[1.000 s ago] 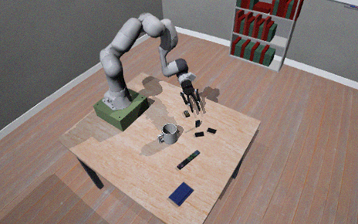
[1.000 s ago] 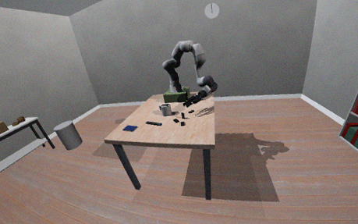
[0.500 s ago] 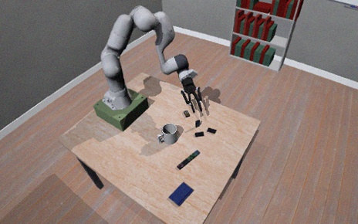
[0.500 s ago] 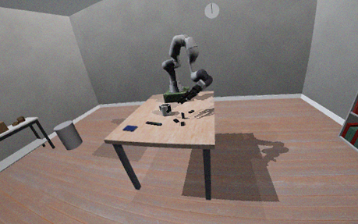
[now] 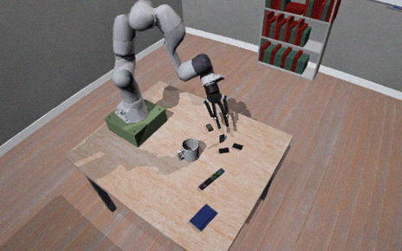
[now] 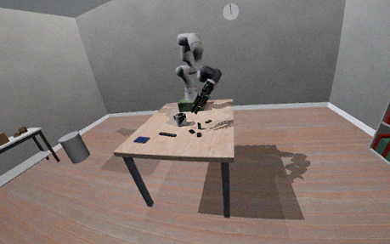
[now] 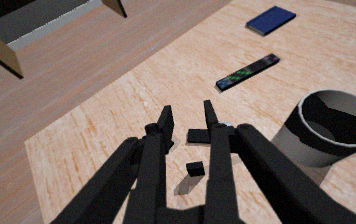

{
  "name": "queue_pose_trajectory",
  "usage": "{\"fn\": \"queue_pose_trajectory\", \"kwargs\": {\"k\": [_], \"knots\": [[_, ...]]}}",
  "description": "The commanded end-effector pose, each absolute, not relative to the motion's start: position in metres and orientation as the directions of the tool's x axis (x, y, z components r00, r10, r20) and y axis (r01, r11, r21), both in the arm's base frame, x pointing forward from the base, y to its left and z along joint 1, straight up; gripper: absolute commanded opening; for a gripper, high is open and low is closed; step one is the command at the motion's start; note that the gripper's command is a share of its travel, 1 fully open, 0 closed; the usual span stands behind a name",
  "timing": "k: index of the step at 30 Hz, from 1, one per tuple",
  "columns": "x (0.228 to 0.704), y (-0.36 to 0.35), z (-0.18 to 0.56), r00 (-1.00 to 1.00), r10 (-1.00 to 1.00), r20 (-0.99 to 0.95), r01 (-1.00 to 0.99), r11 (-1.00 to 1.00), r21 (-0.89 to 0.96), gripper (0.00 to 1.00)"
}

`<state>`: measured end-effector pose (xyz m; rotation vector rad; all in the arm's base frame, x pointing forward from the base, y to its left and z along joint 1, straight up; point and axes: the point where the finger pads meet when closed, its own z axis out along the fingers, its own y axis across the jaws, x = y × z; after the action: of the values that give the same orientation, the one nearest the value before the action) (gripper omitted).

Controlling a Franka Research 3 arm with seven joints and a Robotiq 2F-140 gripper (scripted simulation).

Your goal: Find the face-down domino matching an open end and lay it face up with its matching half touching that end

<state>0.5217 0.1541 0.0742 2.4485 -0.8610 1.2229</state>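
The domino line (image 5: pixel 211 178) lies face up on the table, a short straight row with colored marks; it also shows in the wrist view (image 7: pixel 247 73). Several dark loose dominoes lie between it and my gripper: one (image 5: pixel 209 127) nearest the arm, one (image 5: pixel 222 138) that seems to stand on its edge, and two lying flat (image 5: pixel 223 150) (image 5: pixel 237 146). In the wrist view the small standing one (image 7: pixel 195 168) and a flat one (image 7: pixel 198 135) lie below my fingers. My gripper (image 5: pixel 222 120) (image 7: pixel 188 113) hangs above them, fingers partly apart with nothing between.
A grey mug (image 5: pixel 188 149) stands left of the loose dominoes, close to my right finger in the wrist view (image 7: pixel 320 127). A blue book (image 5: pixel 203 216) lies near the front table edge. The green arm base (image 5: pixel 136 123) is at the back left.
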Motion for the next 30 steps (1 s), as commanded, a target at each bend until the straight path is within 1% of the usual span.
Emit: {"fn": "queue_pose_trajectory", "kwargs": {"k": [1,9,11,15,30], "knots": [[0.519,0.172,0.057,0.69,-0.327,0.646,-0.489,-0.868,0.084,0.34],[0.526,0.168,0.059,0.784,-0.37,0.499,-0.456,-0.888,0.057,0.34],[0.526,0.168,0.059,0.784,-0.37,0.499,-0.456,-0.888,0.057,0.34],[0.528,0.167,0.059,0.835,-0.373,0.405,-0.426,-0.904,0.046,0.34],[0.536,0.166,0.061,0.889,-0.412,0.199,-0.415,-0.909,-0.028,0.34]]}}
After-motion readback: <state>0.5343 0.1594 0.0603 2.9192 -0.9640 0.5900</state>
